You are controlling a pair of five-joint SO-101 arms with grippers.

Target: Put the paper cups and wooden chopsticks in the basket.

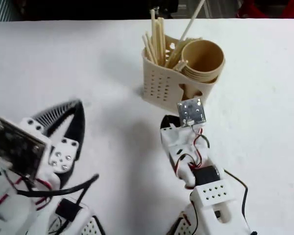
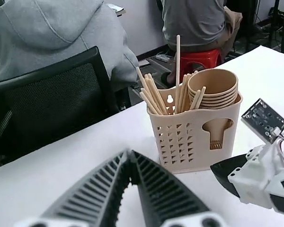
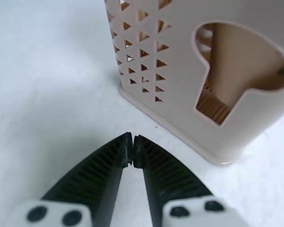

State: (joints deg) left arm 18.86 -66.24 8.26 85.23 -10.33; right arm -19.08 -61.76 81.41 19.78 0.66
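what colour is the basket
The basket is plain beige, with triangular cut-outs; the left wrist view shows it best.

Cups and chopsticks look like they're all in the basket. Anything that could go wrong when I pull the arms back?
1. The right gripper, shut and empty, sits close to the basket at its front wall. A forward drift could shove or tip the basket.
2. The chopsticks stand loose and well above the rim, and a lone chopstick leans outward. An arm passing over could snag them and flick them out.
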